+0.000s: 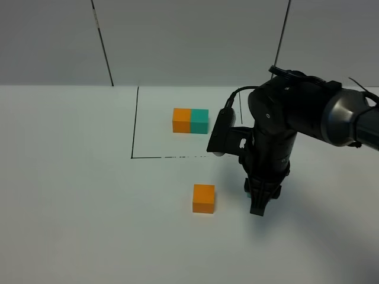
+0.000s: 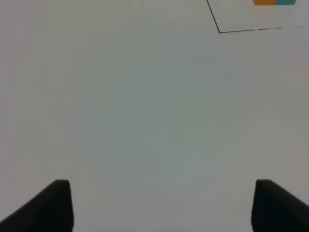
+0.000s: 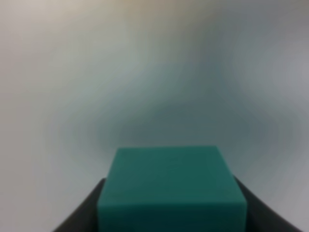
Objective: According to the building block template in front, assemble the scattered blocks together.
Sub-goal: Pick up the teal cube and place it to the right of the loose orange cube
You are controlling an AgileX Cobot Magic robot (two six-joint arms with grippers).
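**A:** Start on the left. What is that arm doing?

**B:** Nothing much. The left gripper hangs over bare table, jaws wide apart with nothing between them. Its camera catches only a sliver of the template.

**A:** And moving toward the middle?

**B:** The black outline frames the template, which has orange on the left and teal on the right, joined flush. Nearer the camera and outside the line, the orange block stands alone on the table.

**A:** Where's the teal one?

**B:** In the right gripper, just to the right of the orange block with a clear gap between them. The high camera hides it, but the wrist camera shows the teal block clamped between the two dark jaws. It is held well above the table.

**A:** So which step is this?

**B:** I'd say the joining step, with teal in the grip but not yet placed. The next move calls for bringing it down and left until it meets the orange block's right face, with the sides square. It should go gently so the orange block isn't shoved, and the jaws open only after that.
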